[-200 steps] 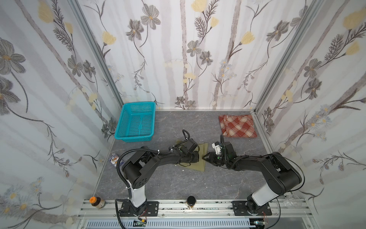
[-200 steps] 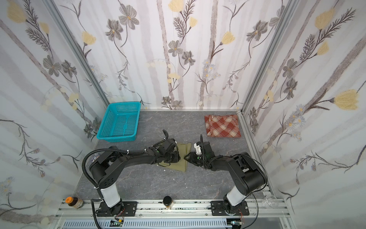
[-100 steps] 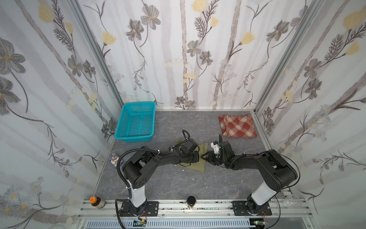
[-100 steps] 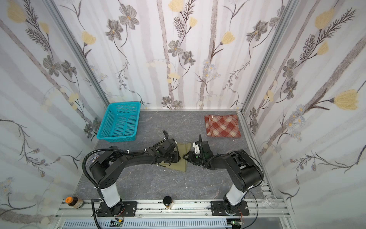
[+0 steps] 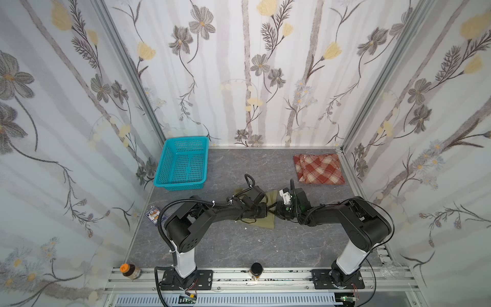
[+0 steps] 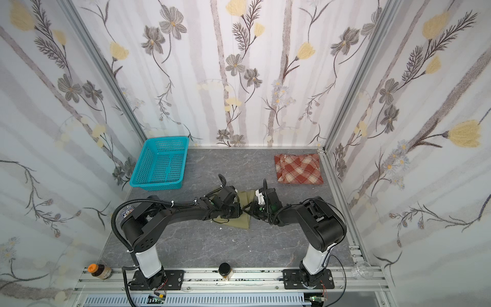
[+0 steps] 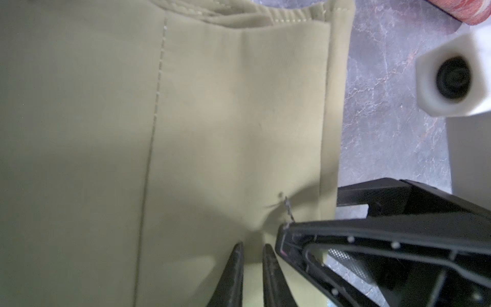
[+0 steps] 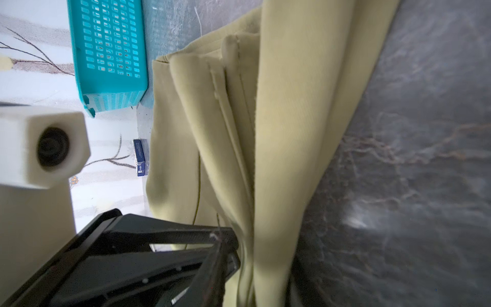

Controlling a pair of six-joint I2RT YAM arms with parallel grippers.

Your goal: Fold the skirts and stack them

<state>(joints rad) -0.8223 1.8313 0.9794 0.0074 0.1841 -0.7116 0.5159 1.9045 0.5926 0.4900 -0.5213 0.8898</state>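
So the plain olive-green cloth skirt [image 5: 269,225] sits mid-way across the grey marbled tabletop [image 5: 239,247], doubled into a narrow layered panel. You can see the stacked hems and waistband in the right wrist view. The rust-red and cream plaid cloth skirt [image 5: 318,170] is folded flat in the far right corner, well apart from it. My guess is that's the base of the stack and the olive one goes on top once it's tidy. The turquoise plastic mesh basket [image 5: 177,186] is off at the far left, not involved.

The left fingers [image 7: 235,268] are slightly parted over the olive cloth near the panel's edge, fabric smooth between them. I reckon that's to pin the layers so they don't slide apart. The right fingers [image 7: 332,234] are nosed up to that same edge, just beside the left ones. Whether they're actually grasping cloth or only alongside it, I can't tell.

Pose-wise, in both top views the arms are stretched low and nearly flat over the tabletop, reaching inward toward each other, wrists meeting head-on at the skirt's right side. The left forearm lies across part of the skirt and hides that bit.
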